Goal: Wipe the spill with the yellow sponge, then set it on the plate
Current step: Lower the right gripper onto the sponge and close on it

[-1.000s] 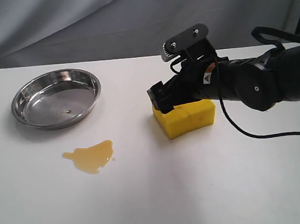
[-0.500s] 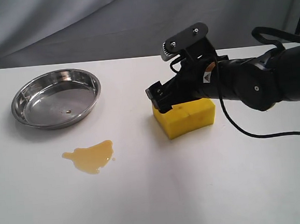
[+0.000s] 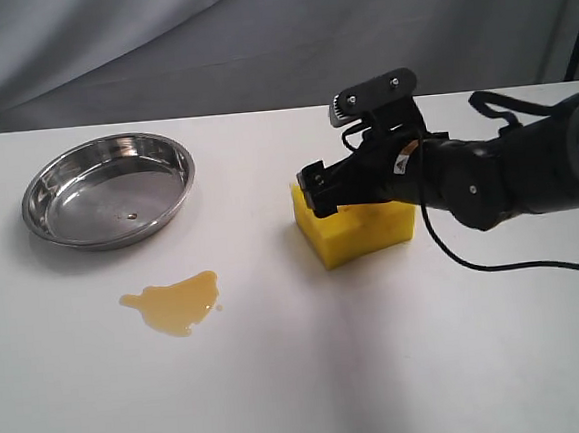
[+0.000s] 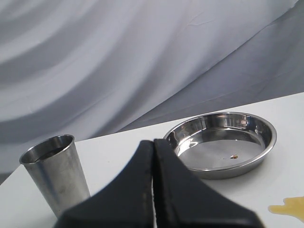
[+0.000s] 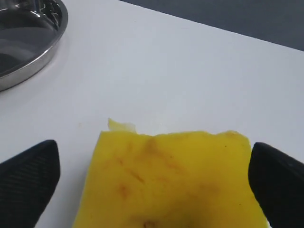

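The yellow sponge rests on the white table, right of centre. My right gripper is open and low over the sponge's left end, with a dark finger either side of the block. The right wrist view shows brownish creases on the sponge's top. The spill is an amber puddle to the front left, apart from the sponge. The plate lies at the back left, bare except for a tiny speck. In the left wrist view my left gripper is shut and holds nothing, with the plate beyond it.
A steel cup stands upright near the left gripper, seen only in the left wrist view. A corner of the spill shows there too. A grey cloth backdrop hangs behind the table. A black cable trails from the right arm across the table.
The right arm has dropped and shifted a little to the right over the sponge. Sponge, spill and plate have not moved.
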Action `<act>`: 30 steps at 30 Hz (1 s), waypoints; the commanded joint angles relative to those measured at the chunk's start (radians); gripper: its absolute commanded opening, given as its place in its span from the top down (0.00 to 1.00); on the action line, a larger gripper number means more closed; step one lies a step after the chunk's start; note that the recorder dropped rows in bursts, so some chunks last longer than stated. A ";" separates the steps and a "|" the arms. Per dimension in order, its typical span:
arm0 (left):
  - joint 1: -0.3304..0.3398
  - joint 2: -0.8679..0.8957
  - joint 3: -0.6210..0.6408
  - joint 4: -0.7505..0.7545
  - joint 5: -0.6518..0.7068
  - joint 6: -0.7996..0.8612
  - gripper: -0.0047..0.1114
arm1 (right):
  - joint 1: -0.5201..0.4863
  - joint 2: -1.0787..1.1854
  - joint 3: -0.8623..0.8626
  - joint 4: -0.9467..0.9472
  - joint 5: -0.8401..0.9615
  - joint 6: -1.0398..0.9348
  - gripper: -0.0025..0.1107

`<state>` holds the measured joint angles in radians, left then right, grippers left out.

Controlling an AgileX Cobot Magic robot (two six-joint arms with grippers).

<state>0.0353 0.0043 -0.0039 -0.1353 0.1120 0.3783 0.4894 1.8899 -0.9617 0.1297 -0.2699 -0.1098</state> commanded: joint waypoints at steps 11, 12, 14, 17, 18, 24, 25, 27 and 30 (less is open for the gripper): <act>-0.004 -0.004 0.004 -0.002 -0.011 -0.003 0.96 | -0.004 0.108 -0.005 0.205 -0.154 -0.143 0.05; -0.004 -0.004 0.004 -0.002 -0.011 -0.003 0.96 | -0.004 0.108 -0.005 0.220 -0.144 -0.162 0.05; -0.004 -0.004 0.004 -0.002 -0.011 -0.003 0.96 | -0.004 0.108 -0.005 0.241 -0.130 -0.194 0.05; -0.004 -0.004 0.004 -0.002 -0.011 -0.003 0.96 | -0.004 0.108 -0.005 0.242 -0.116 -0.201 0.05; -0.004 -0.004 0.004 -0.002 -0.011 -0.003 0.96 | -0.004 0.108 -0.005 0.242 -0.112 -0.203 0.05; -0.004 -0.004 0.004 -0.002 -0.011 -0.003 0.96 | -0.004 0.108 -0.005 0.242 -0.056 -0.204 0.05; -0.004 -0.004 0.004 -0.002 -0.011 -0.003 0.96 | -0.004 0.108 -0.005 0.242 -0.052 -0.204 0.05; -0.004 -0.004 0.004 -0.002 -0.011 -0.003 0.96 | -0.004 0.108 -0.005 0.242 -0.037 -0.212 0.05; -0.004 -0.004 0.004 -0.002 -0.011 -0.003 0.96 | -0.004 0.108 -0.005 0.242 -0.002 -0.252 0.05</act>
<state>0.0353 0.0043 -0.0039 -0.1353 0.1120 0.3783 0.4894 1.9976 -0.9624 0.3712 -0.3238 -0.3173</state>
